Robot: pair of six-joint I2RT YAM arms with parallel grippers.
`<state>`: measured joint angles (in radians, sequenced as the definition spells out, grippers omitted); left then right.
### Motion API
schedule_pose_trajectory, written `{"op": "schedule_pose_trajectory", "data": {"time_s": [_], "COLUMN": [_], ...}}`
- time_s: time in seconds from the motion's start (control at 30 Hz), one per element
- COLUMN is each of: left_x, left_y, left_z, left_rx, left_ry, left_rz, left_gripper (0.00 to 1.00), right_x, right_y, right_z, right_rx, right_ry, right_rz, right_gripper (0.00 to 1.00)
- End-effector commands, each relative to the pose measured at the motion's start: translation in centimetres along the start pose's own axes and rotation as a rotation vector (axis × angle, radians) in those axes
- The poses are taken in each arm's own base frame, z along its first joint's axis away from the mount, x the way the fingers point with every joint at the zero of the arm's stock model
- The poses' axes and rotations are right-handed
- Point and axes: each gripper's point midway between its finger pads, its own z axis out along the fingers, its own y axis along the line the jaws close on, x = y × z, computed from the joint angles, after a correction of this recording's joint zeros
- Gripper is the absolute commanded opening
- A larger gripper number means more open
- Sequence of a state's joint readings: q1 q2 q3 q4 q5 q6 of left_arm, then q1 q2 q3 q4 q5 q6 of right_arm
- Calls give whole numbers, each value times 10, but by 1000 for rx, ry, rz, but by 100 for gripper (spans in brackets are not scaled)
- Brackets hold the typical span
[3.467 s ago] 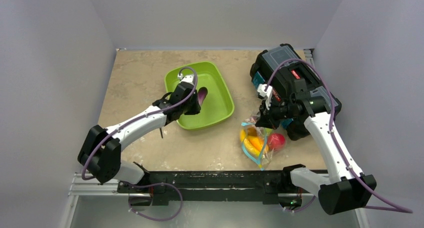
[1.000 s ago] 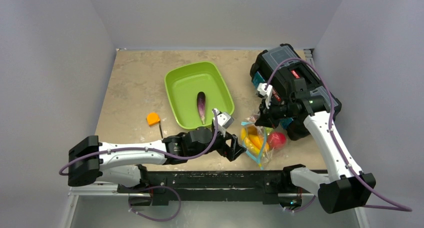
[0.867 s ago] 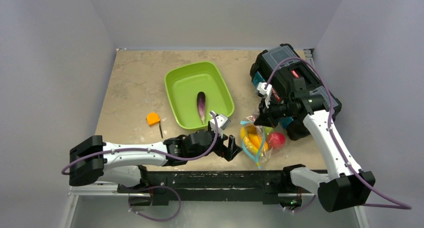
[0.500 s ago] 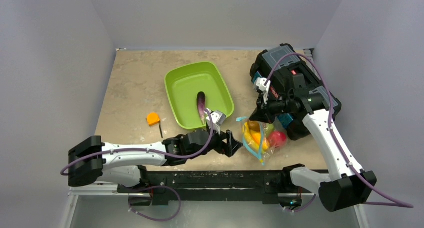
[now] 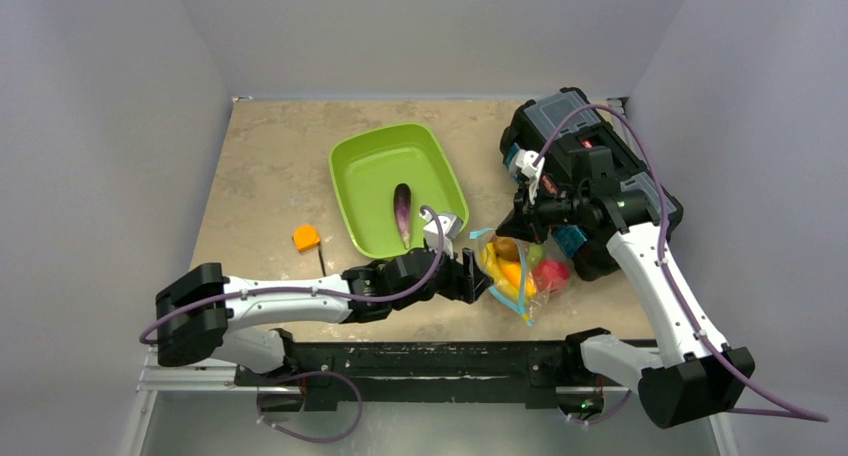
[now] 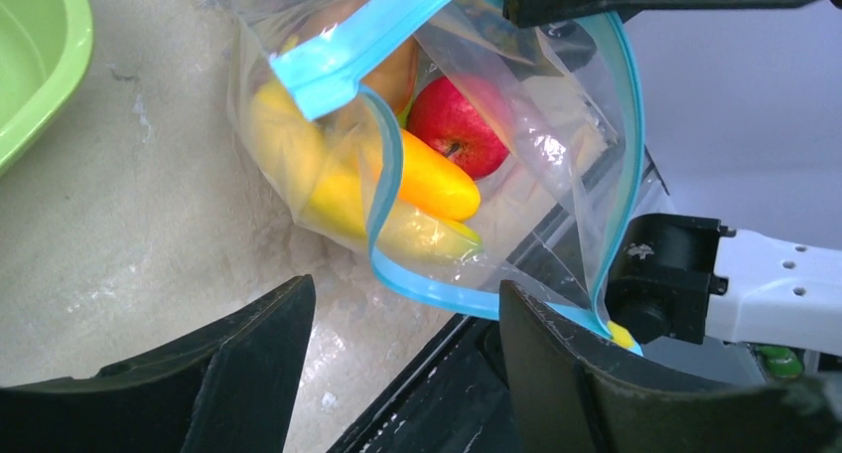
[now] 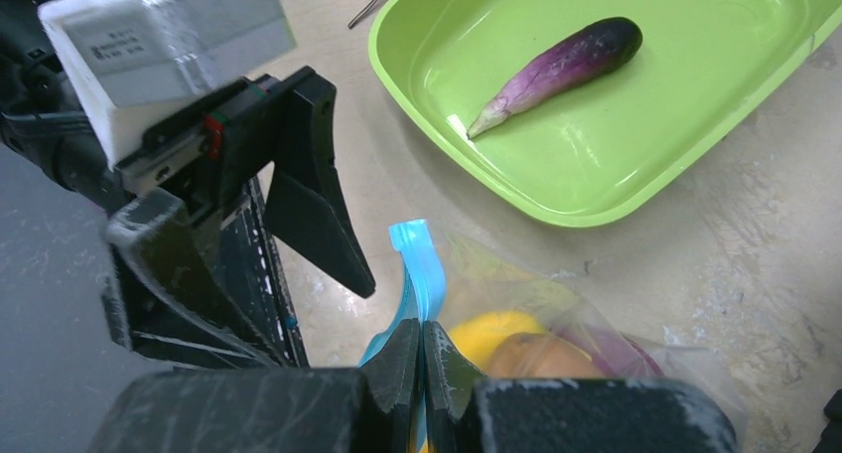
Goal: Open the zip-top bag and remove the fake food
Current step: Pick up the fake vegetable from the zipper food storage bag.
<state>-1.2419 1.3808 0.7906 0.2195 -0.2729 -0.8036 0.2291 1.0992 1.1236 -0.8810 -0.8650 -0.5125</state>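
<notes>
The left gripper (image 6: 405, 304), spread wide and empty, is facing the zip-top bag (image 5: 518, 281) just to its right. The right gripper (image 7: 422, 339) is pinching the bag's far rim, the fake food (image 6: 452, 125) lying inside.

Right wrist view: zip-top bag (image 7: 417, 264) running off bottom edge, plastic blurring fake food (image 7: 541, 354). Left wrist view: green tray (image 6: 30, 66) getting cropped at left.
</notes>
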Motion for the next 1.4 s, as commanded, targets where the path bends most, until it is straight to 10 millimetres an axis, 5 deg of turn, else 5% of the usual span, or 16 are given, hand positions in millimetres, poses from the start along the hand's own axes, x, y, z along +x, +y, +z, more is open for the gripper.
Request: {"op": "schedule_pose_trajectory", "data": {"time_s": [0.0, 0.27, 0.47, 0.63, 1.0, 1.2, 1.37], "left_x": [-13, 3, 0, -11, -21, -26, -28], "left_y": [-19, 19, 14, 6, -3, -1, 3], "left_z": [15, 31, 31, 23, 13, 9, 6], "left_rx": [14, -158, -89, -44, 21, 24, 26], "left_ry": [-5, 59, 46, 14, -26, -41, -52], "left_rz": [-35, -56, -60, -55, -77, -83, -94], "left_gripper": [62, 34, 0, 0, 0, 0, 0], "right_x": [-8, 10, 16, 18, 39, 33, 37], "right_y": [6, 0, -5, -5, -6, -6, -8], "right_z": [0, -2, -5, -6, -5, -9, -9], "right_rx": [-18, 48, 94, 100, 113, 114, 123], "right_ry": [-52, -5, 17, 28, 85, 99, 162], "right_rz": [-21, -37, -47, -47, -23, -24, -46], "right_gripper": [0, 0, 0, 0, 37, 36, 24]}}
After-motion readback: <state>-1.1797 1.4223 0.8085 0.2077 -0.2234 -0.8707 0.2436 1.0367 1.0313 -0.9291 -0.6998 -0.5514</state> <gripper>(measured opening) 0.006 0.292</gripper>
